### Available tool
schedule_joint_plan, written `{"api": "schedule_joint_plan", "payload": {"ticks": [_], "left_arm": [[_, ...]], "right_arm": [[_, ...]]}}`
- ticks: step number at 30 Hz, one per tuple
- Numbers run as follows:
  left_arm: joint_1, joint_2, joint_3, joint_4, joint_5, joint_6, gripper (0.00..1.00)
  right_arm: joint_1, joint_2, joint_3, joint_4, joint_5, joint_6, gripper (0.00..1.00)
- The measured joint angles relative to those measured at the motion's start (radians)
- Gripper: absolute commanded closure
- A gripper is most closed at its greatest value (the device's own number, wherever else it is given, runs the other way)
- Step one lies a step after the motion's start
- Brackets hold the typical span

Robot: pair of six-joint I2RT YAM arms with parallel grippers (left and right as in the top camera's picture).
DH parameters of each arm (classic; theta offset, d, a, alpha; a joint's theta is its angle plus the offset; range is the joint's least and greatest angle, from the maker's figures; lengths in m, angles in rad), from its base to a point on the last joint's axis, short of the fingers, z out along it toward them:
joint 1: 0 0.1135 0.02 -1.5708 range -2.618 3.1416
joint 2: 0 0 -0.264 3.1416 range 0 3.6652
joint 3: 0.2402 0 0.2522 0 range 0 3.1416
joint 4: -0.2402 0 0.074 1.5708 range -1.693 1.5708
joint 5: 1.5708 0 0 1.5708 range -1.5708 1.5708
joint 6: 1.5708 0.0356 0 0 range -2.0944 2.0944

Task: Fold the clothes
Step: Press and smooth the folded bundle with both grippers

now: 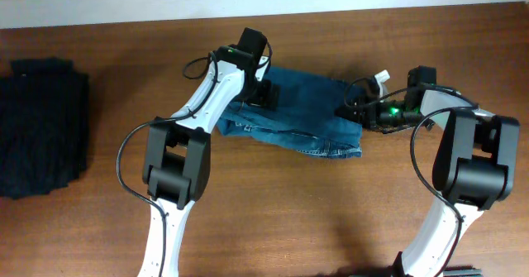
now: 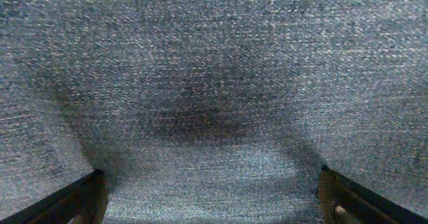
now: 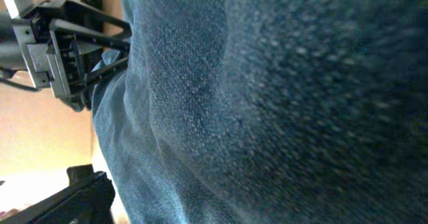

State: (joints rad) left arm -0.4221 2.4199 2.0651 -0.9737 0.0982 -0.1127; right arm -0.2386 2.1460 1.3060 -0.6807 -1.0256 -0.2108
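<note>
Jaws wide apart; jeans (image 1: 307, 116) stretch left to right.

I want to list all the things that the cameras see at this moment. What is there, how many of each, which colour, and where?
jeans: one pair, medium blue denim, bunched at the middle of the table, toward the far edge
folded garment pile: one, black, at the left end of the table
table: one, brown wood, under everything
left arm: one, white and black, reaching to the jeans' left end
right arm: one, white and black, reaching to the jeans' right end
left gripper: one, black, open, on the denim
right gripper: one, black, open, against the denim
</note>
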Motion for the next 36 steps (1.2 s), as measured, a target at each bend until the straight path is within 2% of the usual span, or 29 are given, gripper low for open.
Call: {"api": "schedule_joint_plan", "payload": {"ticks": [6, 12, 14, 16, 17, 19, 24, 30, 36], "left_arm": [[0.0, 0.0, -0.001, 0.004, 0.0, 0.0, 0.01], [0.002, 0.0, -0.003, 0.018, 0.0, 0.0, 0.01], [0.005, 0.0, -0.003, 0.019, -0.001, 0.0, 0.01], [0.009, 0.0, -0.003, 0.017, -0.005, 0.0, 0.01], [0.011, 0.0, -0.003, 0.017, -0.006, 0.0, 0.01], [0.013, 0.0, -0.003, 0.017, -0.008, 0.0, 0.03], [0.012, 0.0, -0.003, 0.017, -0.007, 0.0, 0.03], [0.009, 0.0, 0.014, -0.001, -0.017, 0.0, 0.01], [0.011, -0.043, 0.076, -0.046, -0.115, 0.0, 0.01]], "right_arm": [[0.0, 0.001, -0.011, 0.035, -0.025, 0.038, 0.01], [0.042, 0.017, -0.029, 0.195, -0.083, 0.1, 0.01], [0.066, 0.022, -0.029, 0.228, -0.09, 0.108, 0.1], [0.082, 0.026, -0.029, 0.244, -0.079, 0.106, 0.3], [0.085, 0.03, -0.029, 0.245, -0.069, 0.114, 0.46], [0.087, 0.042, -0.032, 0.247, -0.05, 0.114, 0.68], [0.078, 0.059, -0.04, 0.23, -0.053, 0.128, 0.95], [0.066, 0.059, -0.04, 0.224, -0.061, 0.132, 0.96], [0.064, 0.059, -0.04, 0.222, -0.054, 0.132, 0.96]]}}
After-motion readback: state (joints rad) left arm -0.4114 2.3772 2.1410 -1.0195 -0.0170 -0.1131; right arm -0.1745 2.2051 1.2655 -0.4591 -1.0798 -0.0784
